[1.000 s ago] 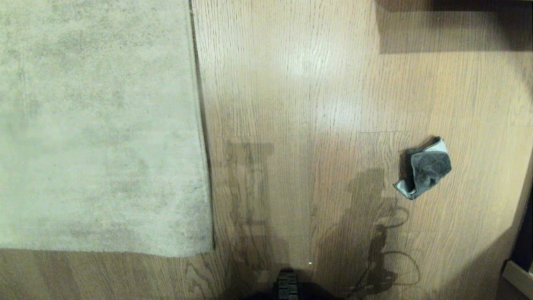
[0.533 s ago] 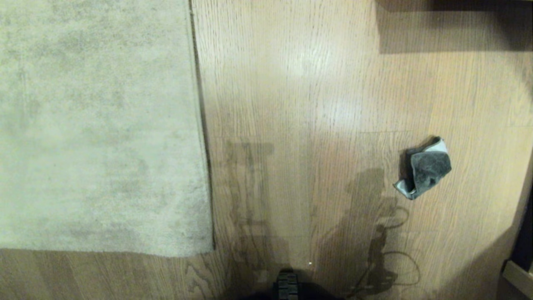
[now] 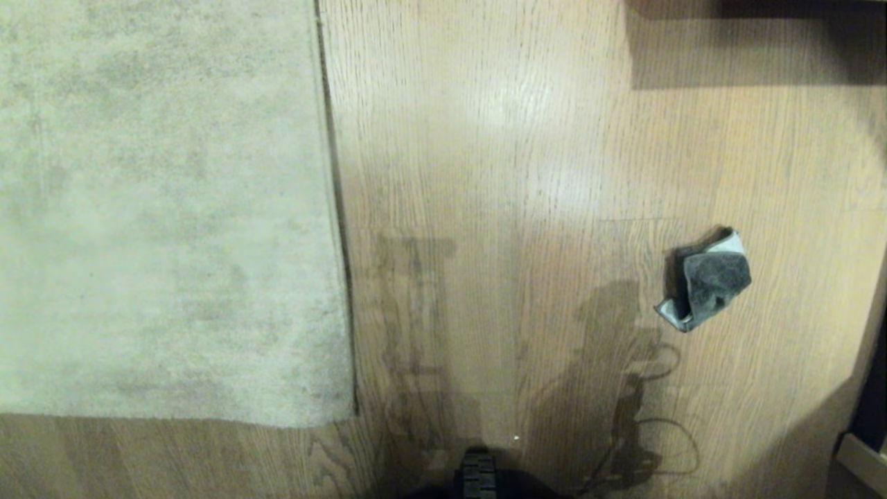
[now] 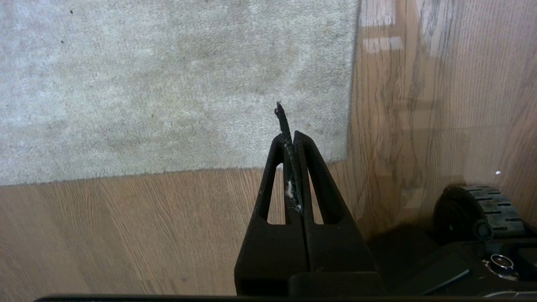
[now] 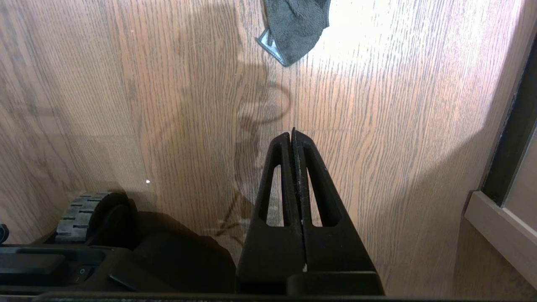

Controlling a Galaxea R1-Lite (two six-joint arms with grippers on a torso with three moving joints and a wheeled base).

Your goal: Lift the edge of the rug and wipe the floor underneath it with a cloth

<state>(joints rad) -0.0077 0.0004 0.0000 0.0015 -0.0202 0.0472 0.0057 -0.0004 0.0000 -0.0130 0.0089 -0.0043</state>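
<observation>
Light brown wood-grain floor (image 3: 527, 138) looks unchanged from a second ago: the pale mottled rug's straight edge (image 3: 339, 229) lies flat at left, the crumpled dark grey cloth (image 3: 707, 281) at right. Left gripper (image 4: 289, 138) and right gripper (image 5: 292, 136) remain closed and empty, so work hasn't begun.

Camera layout: one overhead, two wrist-mounted.
Head view looks steeply down on rug (image 3: 166, 208) and floor (image 3: 520, 173); left wrist view shares the rug corner, right wrist view shares the cloth (image 5: 295, 25), both nearer.

A pale wooden ledge (image 5: 495, 228) (beside a dark upright strip (image 5: 514, 134)) at the edge.
</observation>
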